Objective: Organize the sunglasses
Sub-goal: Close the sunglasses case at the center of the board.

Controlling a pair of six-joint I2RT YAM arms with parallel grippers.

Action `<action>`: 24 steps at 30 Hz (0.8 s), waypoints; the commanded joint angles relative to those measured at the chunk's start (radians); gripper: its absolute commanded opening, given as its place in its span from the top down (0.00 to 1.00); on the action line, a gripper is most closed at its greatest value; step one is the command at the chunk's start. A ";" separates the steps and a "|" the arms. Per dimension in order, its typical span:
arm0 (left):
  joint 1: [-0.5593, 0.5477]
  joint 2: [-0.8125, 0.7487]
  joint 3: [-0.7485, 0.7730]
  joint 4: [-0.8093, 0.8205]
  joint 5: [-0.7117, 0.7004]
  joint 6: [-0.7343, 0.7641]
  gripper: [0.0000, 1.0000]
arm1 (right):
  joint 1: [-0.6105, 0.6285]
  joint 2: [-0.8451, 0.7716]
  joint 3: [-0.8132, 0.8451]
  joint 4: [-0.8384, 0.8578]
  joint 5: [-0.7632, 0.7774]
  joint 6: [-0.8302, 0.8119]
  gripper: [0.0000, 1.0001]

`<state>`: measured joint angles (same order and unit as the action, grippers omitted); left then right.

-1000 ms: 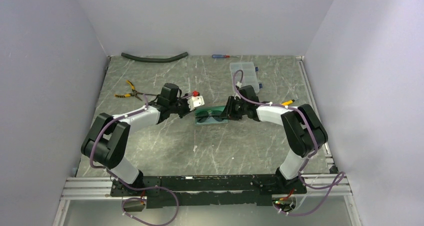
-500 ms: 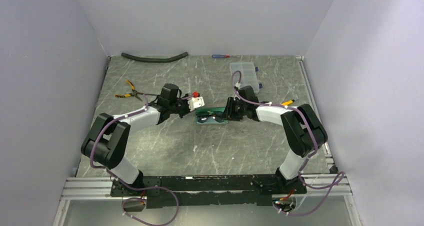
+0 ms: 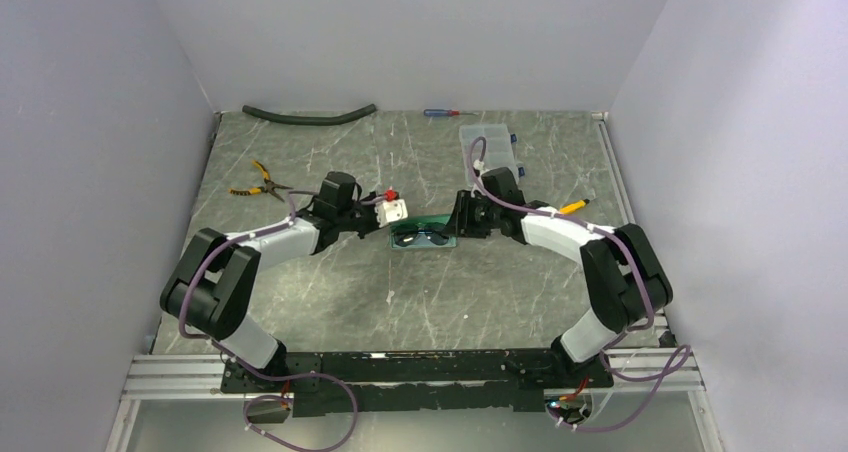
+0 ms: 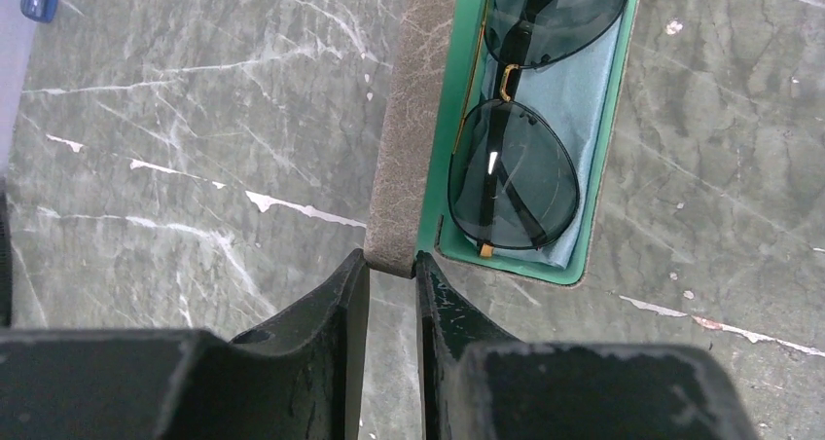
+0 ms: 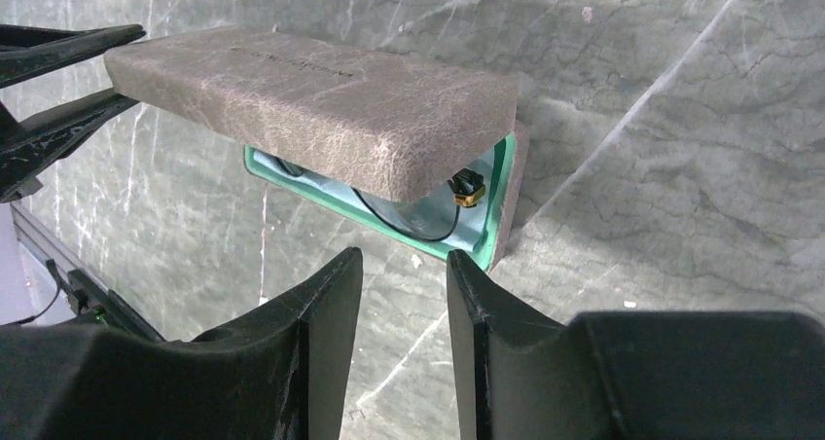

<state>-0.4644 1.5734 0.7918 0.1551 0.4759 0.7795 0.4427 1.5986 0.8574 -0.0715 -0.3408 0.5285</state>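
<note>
The sunglasses (image 4: pixel 514 172) lie folded in the teal-lined base (image 4: pixel 605 138) of the brown case, dark lenses up. The case's brown lid (image 4: pixel 409 119) stands half raised over them, and my left gripper (image 4: pixel 391 263) is shut on the lid's near end. From the right wrist, the lid (image 5: pixel 311 109) hangs over the base and hides much of the sunglasses (image 5: pixel 428 228). My right gripper (image 5: pixel 404 265) is open and holds nothing, just short of the case's end. From above, the case (image 3: pixel 420 238) sits between the left gripper (image 3: pixel 388 224) and the right gripper (image 3: pixel 455 224).
Yellow-handled pliers (image 3: pixel 255 182) lie at the left, a black hose (image 3: pixel 310 115) and a screwdriver (image 3: pixel 440 113) along the back wall. A clear plastic box (image 3: pixel 488 147) sits behind the right arm. A yellow-tipped tool (image 3: pixel 572 206) lies beside the right forearm.
My right gripper has opened wider and its arm's elbow has swung out to the right. The left gripper still holds the lid in the same place.
</note>
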 commanded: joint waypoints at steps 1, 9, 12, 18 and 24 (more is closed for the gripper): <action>-0.014 -0.040 -0.039 0.034 -0.011 0.063 0.77 | -0.006 -0.074 0.007 -0.030 0.019 -0.033 0.59; -0.074 -0.058 -0.143 0.155 -0.117 0.157 0.86 | -0.027 -0.152 0.005 -0.049 0.038 -0.046 0.59; -0.097 -0.058 -0.176 0.200 -0.162 0.192 0.87 | -0.031 -0.175 0.003 -0.048 0.044 -0.049 0.58; -0.146 -0.043 -0.248 0.296 -0.265 0.264 0.89 | -0.032 -0.199 -0.010 -0.021 0.055 -0.043 0.58; -0.199 -0.018 -0.303 0.372 -0.332 0.325 0.89 | -0.028 -0.169 -0.015 0.033 0.039 -0.014 0.58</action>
<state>-0.6262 1.5219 0.5385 0.5243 0.2047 1.0229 0.4149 1.4292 0.8539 -0.1143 -0.3038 0.4995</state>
